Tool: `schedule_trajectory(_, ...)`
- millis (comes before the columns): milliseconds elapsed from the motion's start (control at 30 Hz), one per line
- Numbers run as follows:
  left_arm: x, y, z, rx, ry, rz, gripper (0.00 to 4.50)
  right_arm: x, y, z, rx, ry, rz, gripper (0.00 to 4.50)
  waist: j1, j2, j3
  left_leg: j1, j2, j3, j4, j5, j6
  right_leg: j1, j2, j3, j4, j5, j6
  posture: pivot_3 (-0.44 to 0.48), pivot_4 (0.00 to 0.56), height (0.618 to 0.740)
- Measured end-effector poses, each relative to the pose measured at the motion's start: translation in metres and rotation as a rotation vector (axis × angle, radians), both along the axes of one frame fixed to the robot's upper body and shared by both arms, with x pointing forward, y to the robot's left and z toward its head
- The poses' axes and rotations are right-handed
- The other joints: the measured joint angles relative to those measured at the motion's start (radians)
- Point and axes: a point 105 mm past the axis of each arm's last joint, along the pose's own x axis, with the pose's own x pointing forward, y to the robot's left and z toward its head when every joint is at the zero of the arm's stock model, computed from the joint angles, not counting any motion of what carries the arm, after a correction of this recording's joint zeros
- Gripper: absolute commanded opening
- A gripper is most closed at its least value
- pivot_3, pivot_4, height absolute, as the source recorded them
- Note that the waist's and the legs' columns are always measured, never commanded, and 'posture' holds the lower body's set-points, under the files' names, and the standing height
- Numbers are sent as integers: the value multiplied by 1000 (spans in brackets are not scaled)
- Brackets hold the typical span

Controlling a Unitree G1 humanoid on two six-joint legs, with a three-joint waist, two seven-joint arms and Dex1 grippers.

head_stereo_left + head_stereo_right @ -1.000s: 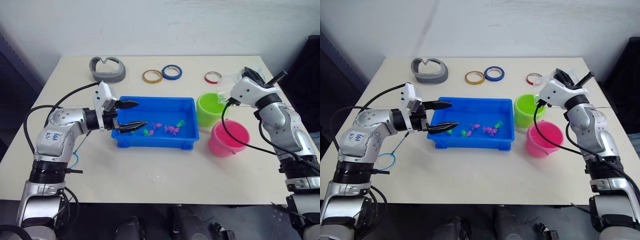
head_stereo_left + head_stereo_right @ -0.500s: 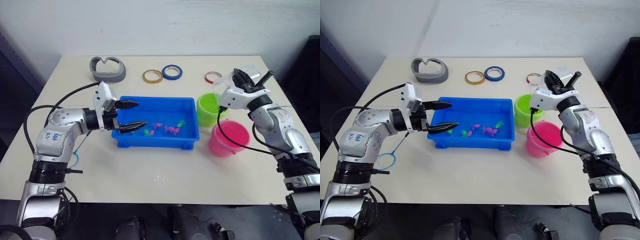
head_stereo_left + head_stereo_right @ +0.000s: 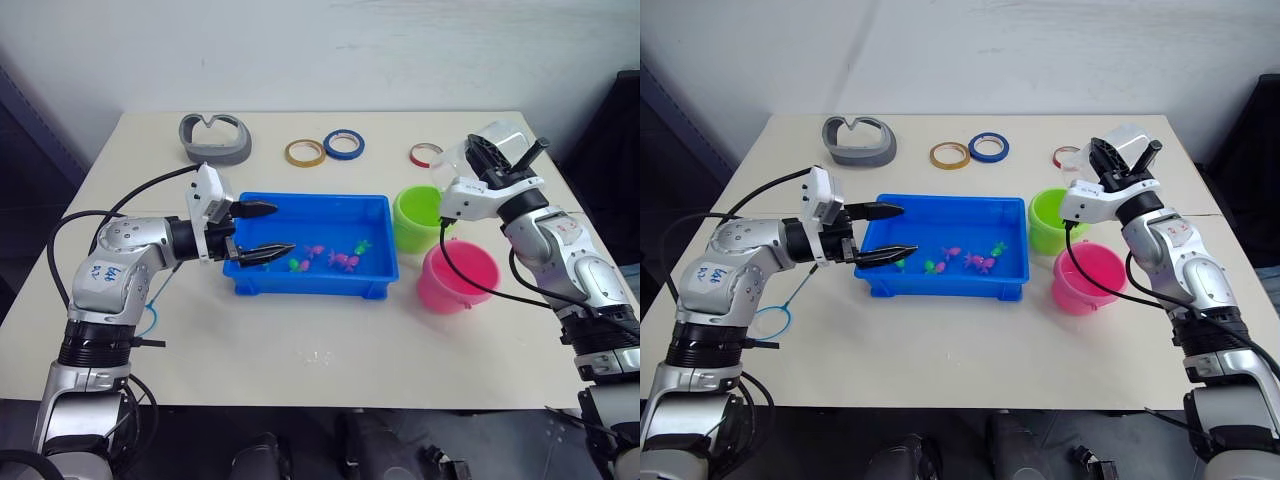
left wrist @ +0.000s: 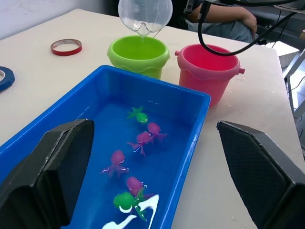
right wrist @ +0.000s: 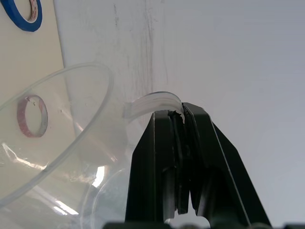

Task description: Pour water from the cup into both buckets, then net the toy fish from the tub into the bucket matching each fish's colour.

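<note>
Right jaws (image 5: pixel 178 157) pinched on cup (image 3: pixel 478 160) handle, cup tipped above green bucket (image 3: pixel 418 217); left jaws (image 3: pixel 268 231) spread wide over tub (image 3: pixel 310 280).

toy fish (image 3: pixel 340 259) lie in the tub (image 3: pixel 310 285), buckets (image 3: pixel 418 218) just right of it.

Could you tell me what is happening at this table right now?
The right gripper is shut on the handle of the clear cup, tipped above the green bucket. The pink bucket stands beside it. The left gripper hangs open over the blue tub, where the toy fish float.
</note>
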Motion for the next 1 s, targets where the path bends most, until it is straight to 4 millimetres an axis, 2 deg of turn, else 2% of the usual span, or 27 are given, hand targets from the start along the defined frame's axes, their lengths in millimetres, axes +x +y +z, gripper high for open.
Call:
schedule_trajectory(100, 0, 0, 0, 0, 1, 0, 4500, 1, 0, -1, 36, 15, 3, 75, 0, 0, 0, 0, 0, 0, 0, 0, 0, 0, 0, 0, 0, 0, 0, 0, 150, 738)
schedule_trajectory(200, -1, 0, -1, 1, 3, -2, 4500, 3, -5, 1, 172, 46, -1, 75, 0, 0, 0, 0, 0, 0, 0, 0, 0, 0, 0, 0, 1, 0, 0, 0, 150, 738)
schedule_trajectory(400, -1, 0, -1, 2, 2, -3, 4500, 2, -39, 14, 490, 77, -32, 75, 2, 0, 0, 0, 0, 0, 0, 0, 0, 0, 0, 0, 0, 0, 0, 0, 150, 738)
schedule_trajectory(633, -1, -2, -1, 3, -15, -14, 4500, -6, -82, 17, 885, 125, -35, 75, 2, 0, 0, 0, 0, 0, 0, 0, 0, 0, 0, 0, 1, 0, 0, 0, 150, 738)
schedule_trajectory(833, -1, -4, -3, -3, -15, -25, 4500, -41, -127, -2, 1254, 197, -49, 75, 10, 0, 0, 0, 0, -1, 0, 0, 0, 1, 0, 0, 0, 0, 0, 0, 150, 738)
schedule_trajectory(1000, -1, -7, -4, -8, -16, -44, 4500, -73, -142, -21, 1465, 216, -60, 75, 8, 0, 0, 0, 1, -1, 0, 0, 0, 1, 0, 0, 0, 0, 0, 0, 150, 738)
